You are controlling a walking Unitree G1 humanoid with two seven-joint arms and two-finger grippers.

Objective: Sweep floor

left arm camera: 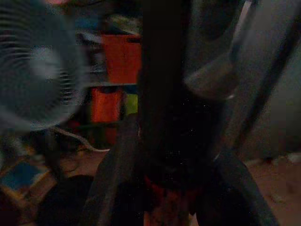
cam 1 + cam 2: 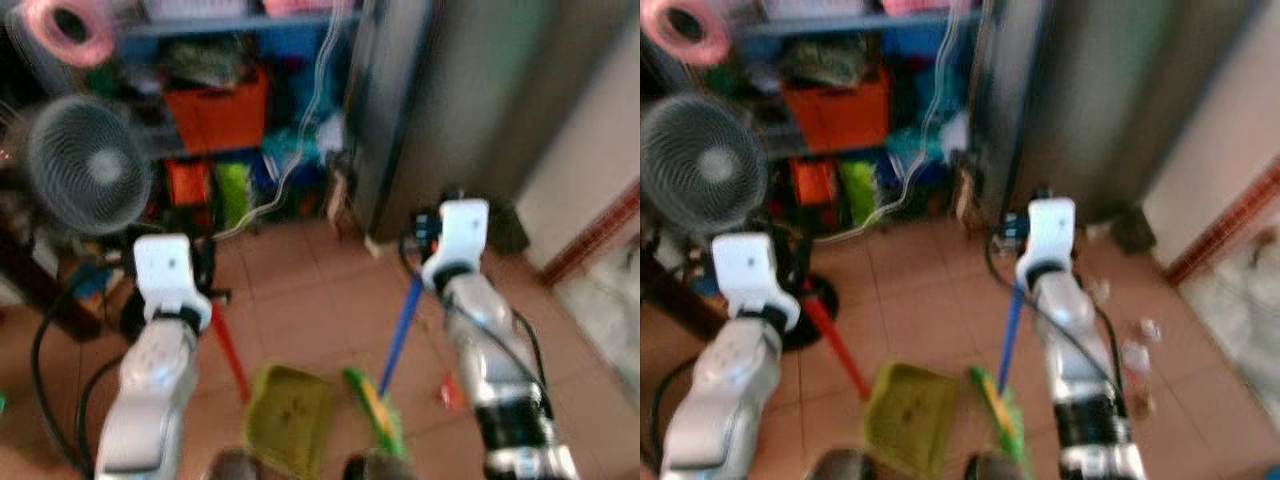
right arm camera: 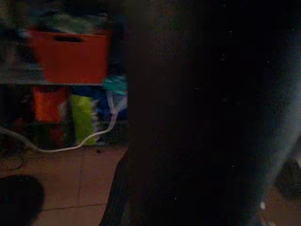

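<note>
Blur suggests the robot is moving, so the main risk is a slip. The left pincer (image 2: 205, 285) appears pinched on the red handle (image 2: 230, 350) of the yellow-green plastic dustpan (image 2: 290, 418), and the right pincer (image 2: 425, 262) on the blue handle (image 2: 400, 330) of the green-bristled broom (image 2: 378, 410). A twist would tip the pan or drag bristles past it. On the terracotta tile floor (image 2: 300, 290), the pan lies at five o'clock from the left pincer, the bristles at seven o'clock from the right. The grey standing fan (image 2: 85, 165) and white cable (image 2: 290, 170) near the cluttered shelf could snag.
</note>
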